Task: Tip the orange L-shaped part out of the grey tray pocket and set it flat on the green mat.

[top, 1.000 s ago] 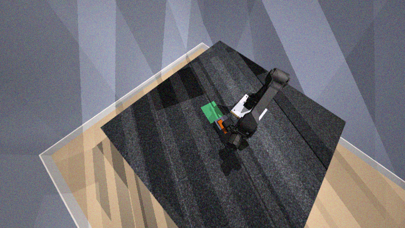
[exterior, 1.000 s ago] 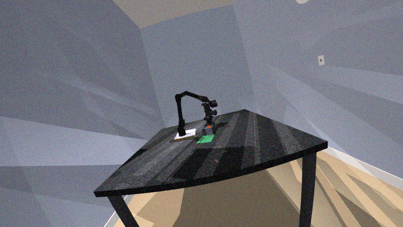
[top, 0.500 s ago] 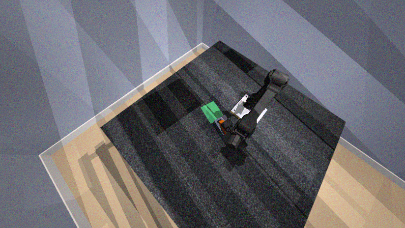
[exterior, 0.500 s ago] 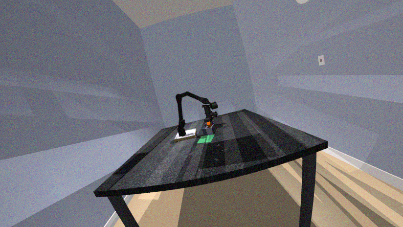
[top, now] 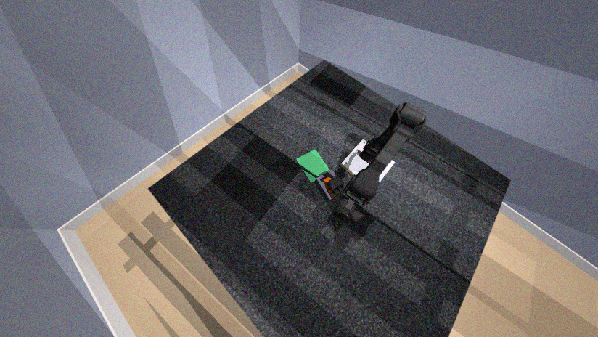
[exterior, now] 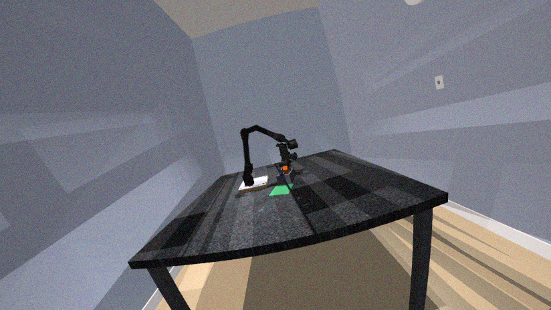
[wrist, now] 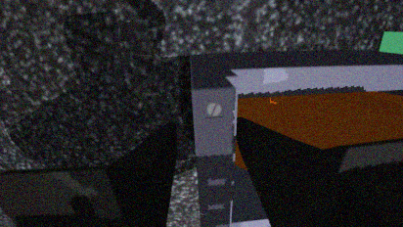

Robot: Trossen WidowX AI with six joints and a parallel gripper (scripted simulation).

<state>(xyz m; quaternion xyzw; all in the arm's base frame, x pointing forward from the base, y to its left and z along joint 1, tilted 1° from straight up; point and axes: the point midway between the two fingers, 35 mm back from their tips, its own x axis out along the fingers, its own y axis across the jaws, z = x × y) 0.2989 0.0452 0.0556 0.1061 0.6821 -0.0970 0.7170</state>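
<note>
The dark table (exterior: pixel 346 215) is carrying the black arm (exterior: pixel 265 132), which is rising from its white base plate (exterior: pixel 263 180), bending forward and pointing its wrist down over the grey tray (wrist: pixel 303 78). The gripper (top: pixel 334 193) is hanging partly open, gripping nothing, one finger (wrist: pixel 293 166) overlapping the orange part (wrist: pixel 333 117), which is tipped up with one end out of the tray's pocket. The green mat (top: pixel 313 163) is lying just beside the tray.
</note>
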